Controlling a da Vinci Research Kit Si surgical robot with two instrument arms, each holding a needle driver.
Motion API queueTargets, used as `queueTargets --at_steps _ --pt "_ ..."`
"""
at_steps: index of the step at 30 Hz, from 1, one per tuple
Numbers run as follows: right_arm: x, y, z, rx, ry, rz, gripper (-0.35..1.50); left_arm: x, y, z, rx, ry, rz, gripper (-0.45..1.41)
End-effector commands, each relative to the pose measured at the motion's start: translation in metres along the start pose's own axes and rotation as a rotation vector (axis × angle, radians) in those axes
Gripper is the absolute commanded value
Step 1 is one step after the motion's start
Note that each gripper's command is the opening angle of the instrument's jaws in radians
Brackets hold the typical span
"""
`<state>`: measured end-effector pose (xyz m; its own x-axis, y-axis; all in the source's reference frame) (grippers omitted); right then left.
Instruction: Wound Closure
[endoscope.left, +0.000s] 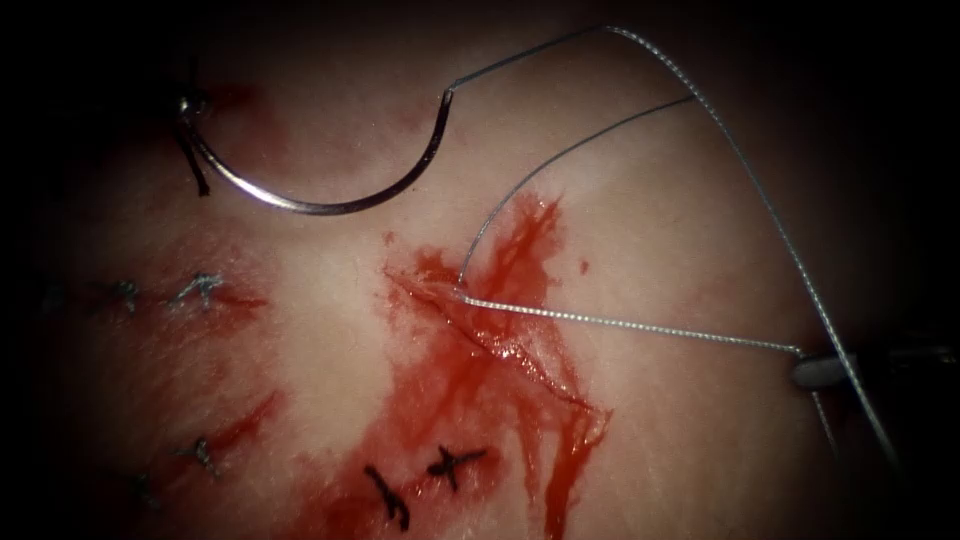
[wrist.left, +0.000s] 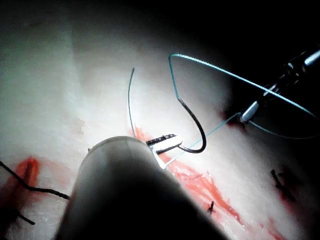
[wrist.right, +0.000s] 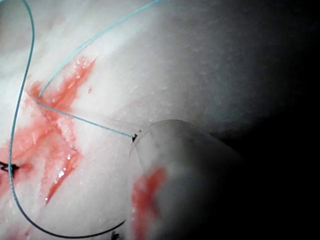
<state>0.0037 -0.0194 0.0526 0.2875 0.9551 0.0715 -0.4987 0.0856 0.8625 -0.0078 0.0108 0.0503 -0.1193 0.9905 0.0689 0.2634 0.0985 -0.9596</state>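
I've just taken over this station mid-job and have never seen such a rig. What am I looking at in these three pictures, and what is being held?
This is a two-armed surgical practice robot closing a cut in the tissue, a piece of pork belly. The wide picture comes from an endoscope above and in front of the wound. The other two are taken from each arm's wrist, looking along its shaft.

The left hand is shut on the curved needle near its point. The needle is out of the tissue, left of the cut. The thread trails from the needle's tail, and one strand runs taut from the cut to the right hand, which grips it right of the cut.

Red fluid and older dark stitches lie on the tissue.
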Motion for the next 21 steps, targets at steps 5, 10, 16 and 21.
queueTargets --at_steps 5,10,16,21 --pt "0.0001 0.0027 -0.0031 -0.038 0.014 0.019 -0.35 0.0002 -0.0011 0.0002 0.010 0.013 0.005 -0.45" --pt "0.0002 0.0039 -0.0046 -0.070 0.025 0.032 -0.35 0.0001 -0.0013 0.0002 0.015 0.020 0.009 -0.45" --pt "-0.0003 0.0041 -0.0052 -0.067 0.020 0.046 -0.35 0.0000 -0.0014 0.0003 0.019 0.025 0.011 -0.45" --pt "-0.0008 0.0051 -0.0070 -0.079 0.009 0.068 -0.35 0.0001 -0.0014 0.0002 0.021 0.029 0.012 -0.45"
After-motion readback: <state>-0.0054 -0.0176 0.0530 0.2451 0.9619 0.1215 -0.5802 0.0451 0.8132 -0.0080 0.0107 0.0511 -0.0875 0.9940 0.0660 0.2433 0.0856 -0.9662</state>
